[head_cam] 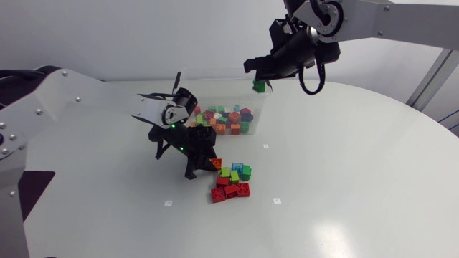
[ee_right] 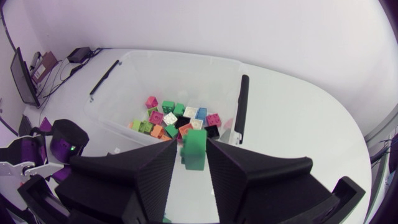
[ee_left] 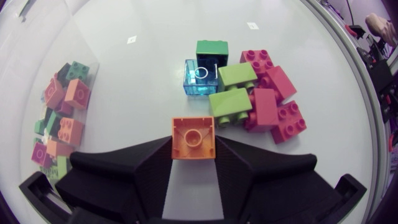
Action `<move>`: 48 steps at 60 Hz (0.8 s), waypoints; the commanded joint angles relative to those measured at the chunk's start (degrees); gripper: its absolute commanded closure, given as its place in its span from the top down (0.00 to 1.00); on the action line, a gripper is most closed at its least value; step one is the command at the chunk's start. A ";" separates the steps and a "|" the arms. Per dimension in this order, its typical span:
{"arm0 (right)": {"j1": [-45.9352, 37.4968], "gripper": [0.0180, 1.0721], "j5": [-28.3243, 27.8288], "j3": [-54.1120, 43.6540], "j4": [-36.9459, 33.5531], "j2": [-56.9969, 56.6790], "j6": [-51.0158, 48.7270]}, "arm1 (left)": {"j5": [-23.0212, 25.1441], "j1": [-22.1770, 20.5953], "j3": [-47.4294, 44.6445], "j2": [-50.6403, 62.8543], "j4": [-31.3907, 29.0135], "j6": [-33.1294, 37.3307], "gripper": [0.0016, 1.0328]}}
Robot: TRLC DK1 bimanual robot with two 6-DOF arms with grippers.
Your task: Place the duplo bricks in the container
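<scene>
A clear plastic container (head_cam: 262, 109) at the table's middle back holds several coloured duplo bricks (head_cam: 224, 120). In front of it lies a loose pile of red (head_cam: 231, 190), lime (ee_left: 235, 76), blue (ee_left: 198, 79) and green (ee_left: 212, 52) bricks. My left gripper (head_cam: 214, 164) is down at the pile's left edge, shut on an orange brick (ee_left: 193, 134) that rests on the table. My right gripper (head_cam: 259, 80) hangs above the container's right rim (ee_right: 186, 60), shut on a green brick (ee_right: 196, 147). Below that brick I see the bricks inside the container (ee_right: 177, 121).
In the left wrist view the container's wall (ee_left: 86, 70) stands beside my left gripper (ee_left: 193, 148). A black strip (ee_right: 242, 112) lies along each of the container's side walls. Small white markers (head_cam: 277, 200) dot the table. The table's curved edge (head_cam: 437, 125) runs at the right.
</scene>
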 commanded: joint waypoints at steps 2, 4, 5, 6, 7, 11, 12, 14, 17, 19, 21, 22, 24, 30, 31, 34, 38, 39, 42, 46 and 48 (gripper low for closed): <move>0.15 0.37 -0.12 3.86 0.79 3.16 0.39 | 0.49 1.71 -3.41 -5.73 -0.75 2.24 0.25; 0.32 0.37 0.06 5.01 0.70 4.04 0.39 | 0.49 2.07 -3.93 -6.70 -0.75 2.06 0.25; 0.50 0.37 0.15 5.62 0.70 4.48 0.39 | 0.49 2.68 -4.46 -7.84 -0.75 1.98 0.25; 0.68 0.37 0.24 5.97 0.70 4.83 0.39 | 0.49 2.94 -4.72 -8.54 -0.75 1.89 0.25; 0.76 0.37 0.32 6.24 0.70 4.92 0.39 | 0.40 3.12 -4.99 -9.16 -0.75 1.62 0.25; 1.38 0.37 1.20 7.82 0.88 6.50 0.39 | 0.40 4.44 -5.87 -11.80 -0.75 0.57 0.25; 1.56 0.37 1.20 8.26 0.79 6.85 0.39 | 0.49 4.61 -6.04 -12.41 -0.75 0.48 0.25; 1.82 0.37 1.29 8.87 0.79 7.29 0.48 | 0.49 5.05 -6.57 -13.82 -0.75 0.31 0.25; 1.99 0.37 1.47 9.40 0.70 7.82 0.75 | 0.49 5.84 -6.83 -15.84 -0.66 -0.84 0.25; 1.99 0.38 1.55 9.22 0.70 7.73 0.83 | 0.49 6.28 -6.75 -16.98 -0.66 -1.36 0.25; 1.99 0.38 1.64 8.70 0.70 7.21 0.92 | 0.49 6.46 -6.75 -17.86 -0.57 -1.80 0.25; 1.99 0.39 1.73 8.43 0.70 6.85 0.92 | 0.49 6.72 -6.57 -18.65 0.13 -2.77 0.25; 2.08 0.47 1.82 7.56 0.70 5.97 0.92 | 0.49 7.25 -6.04 -19.44 1.54 -4.88 0.25; 2.52 0.83 2.35 3.51 0.79 2.28 0.75 | 0.49 7.87 -3.67 -20.41 3.12 -8.13 0.25; 2.61 0.87 2.35 2.81 0.79 1.67 0.75 | 0.49 7.87 -3.14 -20.41 3.47 -8.92 0.25; 2.61 0.91 2.35 0.52 0.79 -0.27 0.48 | 0.49 7.95 -1.74 -20.32 4.79 -10.59 0.25; 2.61 0.91 2.26 -2.82 0.79 -2.73 -0.05 | 0.49 7.95 -0.07 -19.53 8.22 -14.55 0.25; 2.61 0.91 2.35 -3.96 0.96 -3.52 -0.13 | 0.40 7.95 0.37 -19.27 8.74 -15.16 0.25; 2.43 0.91 2.35 -6.77 1.40 -5.36 -0.31 | 0.40 7.95 1.87 -18.39 10.33 -17.36 0.25; 2.26 0.92 2.26 -10.46 1.75 -7.82 -1.19 | 0.05 7.95 4.24 -16.81 11.64 -19.73 0.25; 2.17 0.92 2.17 -11.78 1.75 -8.79 -1.36 | -0.39 7.95 5.38 -16.10 12.52 -21.31 0.25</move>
